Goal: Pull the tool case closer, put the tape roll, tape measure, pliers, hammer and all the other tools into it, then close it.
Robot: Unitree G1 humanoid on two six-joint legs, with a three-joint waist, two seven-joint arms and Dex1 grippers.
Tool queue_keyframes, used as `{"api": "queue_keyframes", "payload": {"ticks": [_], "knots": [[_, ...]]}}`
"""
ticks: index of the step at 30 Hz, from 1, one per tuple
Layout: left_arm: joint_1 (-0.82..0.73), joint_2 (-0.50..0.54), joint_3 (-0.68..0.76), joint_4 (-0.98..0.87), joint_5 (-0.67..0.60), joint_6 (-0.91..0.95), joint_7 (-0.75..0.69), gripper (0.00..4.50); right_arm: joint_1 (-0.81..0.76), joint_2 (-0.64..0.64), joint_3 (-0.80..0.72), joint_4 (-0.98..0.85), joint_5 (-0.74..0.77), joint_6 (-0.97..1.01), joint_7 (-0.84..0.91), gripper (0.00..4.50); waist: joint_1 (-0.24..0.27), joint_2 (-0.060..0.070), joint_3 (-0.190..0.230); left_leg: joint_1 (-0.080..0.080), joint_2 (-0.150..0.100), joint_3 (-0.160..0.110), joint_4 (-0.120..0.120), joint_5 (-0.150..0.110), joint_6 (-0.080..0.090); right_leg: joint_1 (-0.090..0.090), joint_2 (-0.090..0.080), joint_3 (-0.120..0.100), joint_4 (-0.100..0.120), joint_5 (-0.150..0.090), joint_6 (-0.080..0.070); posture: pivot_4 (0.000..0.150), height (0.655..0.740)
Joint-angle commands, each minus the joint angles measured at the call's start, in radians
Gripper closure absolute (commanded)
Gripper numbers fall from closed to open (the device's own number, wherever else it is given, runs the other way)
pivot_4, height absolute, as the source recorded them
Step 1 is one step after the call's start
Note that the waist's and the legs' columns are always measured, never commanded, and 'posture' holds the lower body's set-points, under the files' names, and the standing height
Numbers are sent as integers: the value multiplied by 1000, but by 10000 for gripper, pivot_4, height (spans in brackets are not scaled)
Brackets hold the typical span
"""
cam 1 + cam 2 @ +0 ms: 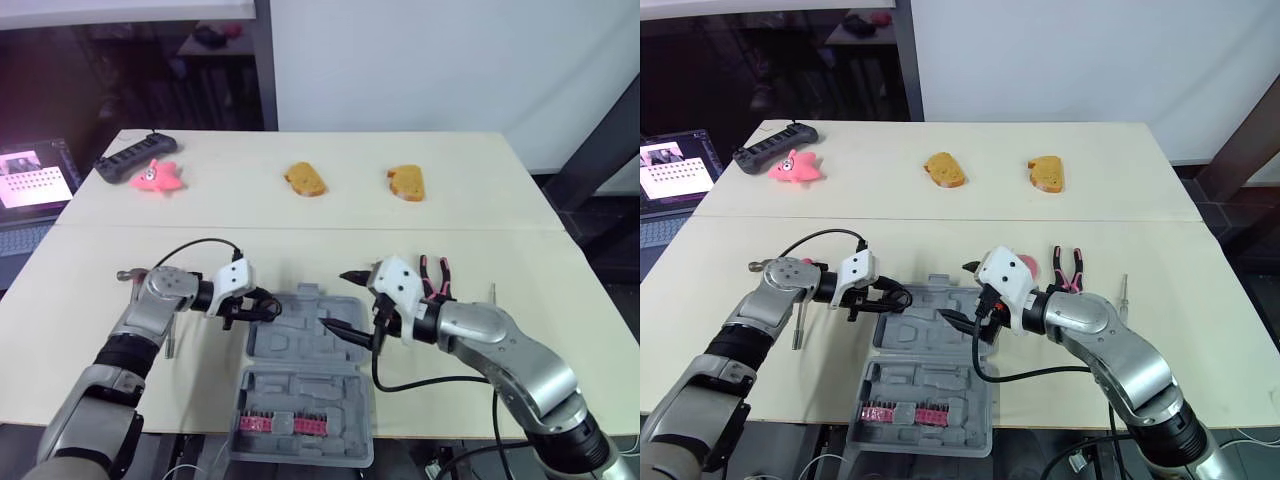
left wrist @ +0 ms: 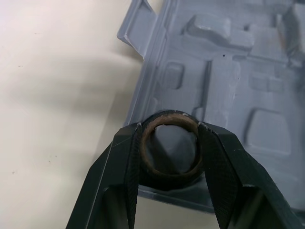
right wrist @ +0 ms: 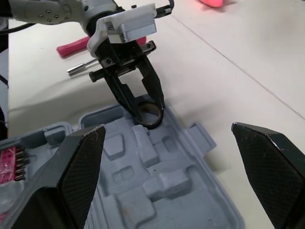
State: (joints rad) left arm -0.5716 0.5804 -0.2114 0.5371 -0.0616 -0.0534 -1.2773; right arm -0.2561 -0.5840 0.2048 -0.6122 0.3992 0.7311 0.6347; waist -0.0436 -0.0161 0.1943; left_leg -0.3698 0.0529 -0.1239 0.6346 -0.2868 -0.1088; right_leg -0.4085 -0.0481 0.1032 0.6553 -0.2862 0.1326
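Note:
The grey tool case (image 1: 300,385) lies open at the table's front centre, with a strip of red bits (image 1: 280,424) in its near half. My left gripper (image 1: 262,308) is shut on the black tape roll (image 2: 171,116), holding it over the case's far left corner. My right gripper (image 1: 345,303) hovers open over the case's far right part, with nothing between its fingers. The pliers (image 1: 435,275) with pink and black handles lie just to its right. The hammer's head (image 1: 125,273) shows under my left arm, and a metal shaft (image 1: 798,325) lies beside it.
At the back of the table lie two bread slices (image 1: 305,180) (image 1: 406,183), a pink starfish toy (image 1: 155,177) and a black power strip (image 1: 135,157). A thin metal tool (image 1: 492,292) lies right of the pliers. A lit screen (image 1: 35,177) stands off the table's left.

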Motion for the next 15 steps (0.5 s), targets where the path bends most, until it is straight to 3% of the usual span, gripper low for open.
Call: {"api": "queue_keyframes", "payload": {"ticks": [1, 9, 15], "knots": [[3, 39, 54, -86, -56, 15, -25, 25312, -15, -22, -57, -4, 22, -26, 31, 0, 0, 0, 0, 0, 0, 0, 0, 0, 0, 0, 0, 0, 0, 0, 0, 1500, 7400], [165, 226, 256, -359, -283, 281, -92, 25312, 57, -102, -191, 42, 40, -72, 105, 0, -5, 0, 0, -1, 0, 0, -2, 0, 0, -1, 0, 0, 0, 0, 0, 1500, 7400], [417, 439, 531, -180, -270, 189, -47, 25312, 349, -197, -434, 106, 19, -251, 220, 0, -1, 0, 1, -1, 0, 0, -3, -1, 1, -2, 0, 0, -2, -1, 0, 1500, 7400]]}}
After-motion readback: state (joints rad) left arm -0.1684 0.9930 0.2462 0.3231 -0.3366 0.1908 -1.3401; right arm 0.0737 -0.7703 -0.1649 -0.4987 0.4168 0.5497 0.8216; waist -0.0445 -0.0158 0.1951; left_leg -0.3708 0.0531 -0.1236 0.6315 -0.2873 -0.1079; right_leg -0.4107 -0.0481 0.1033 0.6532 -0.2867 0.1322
